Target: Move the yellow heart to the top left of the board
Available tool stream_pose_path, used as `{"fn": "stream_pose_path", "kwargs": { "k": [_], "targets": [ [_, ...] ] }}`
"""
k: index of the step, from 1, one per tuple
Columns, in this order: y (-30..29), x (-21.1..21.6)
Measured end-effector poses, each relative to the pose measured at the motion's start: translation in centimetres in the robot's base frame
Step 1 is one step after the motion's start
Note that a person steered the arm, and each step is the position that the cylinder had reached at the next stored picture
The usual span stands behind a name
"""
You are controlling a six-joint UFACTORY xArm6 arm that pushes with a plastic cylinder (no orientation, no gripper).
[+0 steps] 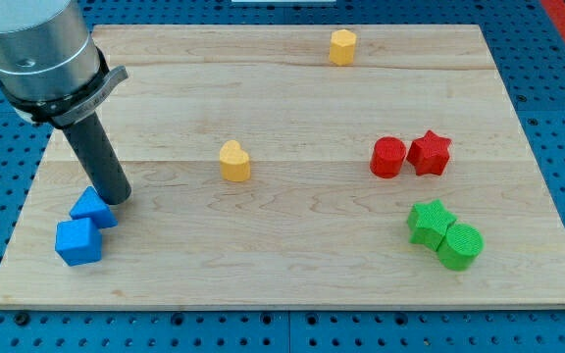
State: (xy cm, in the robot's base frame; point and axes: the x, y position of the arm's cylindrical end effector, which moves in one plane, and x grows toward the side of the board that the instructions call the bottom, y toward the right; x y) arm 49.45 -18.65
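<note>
The yellow heart (233, 161) lies near the middle of the wooden board (292, 265), a little left of centre. My tip (117, 199) is at the view's left, far left of the heart and slightly lower, touching or just above the upper right of a blue block (93, 208). A second blue block, a cube (77, 241), sits just below and left of that one. The board's top left corner is partly hidden by my arm's grey body (37, 49).
A yellow hexagon block (342, 46) sits at the top, right of centre. A red cylinder (388, 157) and a red star (430, 152) touch at the right. A green star (430, 222) and a green cylinder (459, 245) touch at the lower right.
</note>
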Motion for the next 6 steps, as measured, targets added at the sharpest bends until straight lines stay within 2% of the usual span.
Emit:
{"fn": "stream_pose_path", "kwargs": {
  "k": [1,3,4,6],
  "targets": [
    [0.6,0.2],
    [17.1,0.3],
    [20.9,-3.0],
    [8.5,-4.0]
  ]
}}
